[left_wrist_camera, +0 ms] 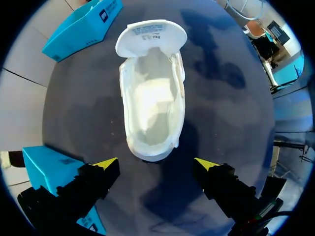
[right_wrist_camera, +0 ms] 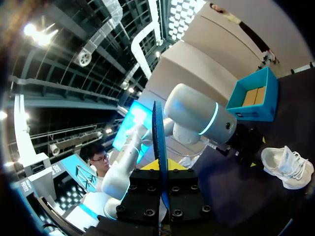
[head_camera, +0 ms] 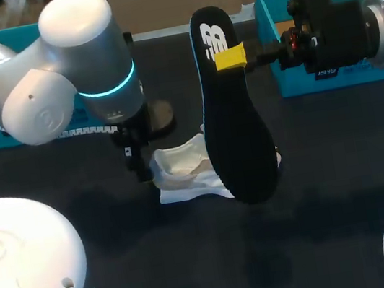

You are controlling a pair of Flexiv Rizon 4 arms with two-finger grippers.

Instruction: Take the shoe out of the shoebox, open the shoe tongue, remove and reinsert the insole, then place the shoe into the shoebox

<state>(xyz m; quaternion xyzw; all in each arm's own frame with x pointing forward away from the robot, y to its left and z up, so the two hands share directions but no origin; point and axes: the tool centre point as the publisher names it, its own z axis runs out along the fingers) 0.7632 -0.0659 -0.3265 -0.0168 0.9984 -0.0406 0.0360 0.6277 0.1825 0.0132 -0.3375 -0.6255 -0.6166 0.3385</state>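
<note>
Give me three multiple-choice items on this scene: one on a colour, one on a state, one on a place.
1. The shoe is: A black; B white; C blue.
2. The left gripper is: A open; B shut on the shoe; C out of view.
3. The insole is: A inside the shoe; B in the left gripper; C in the right gripper.

Key: 1 B, its upper and lining are white. 2 A, its fingers stand wide apart, short of the heel. 3 C, the right gripper's fingers clamp the insole from both sides, lifted clear of the shoe.
</note>
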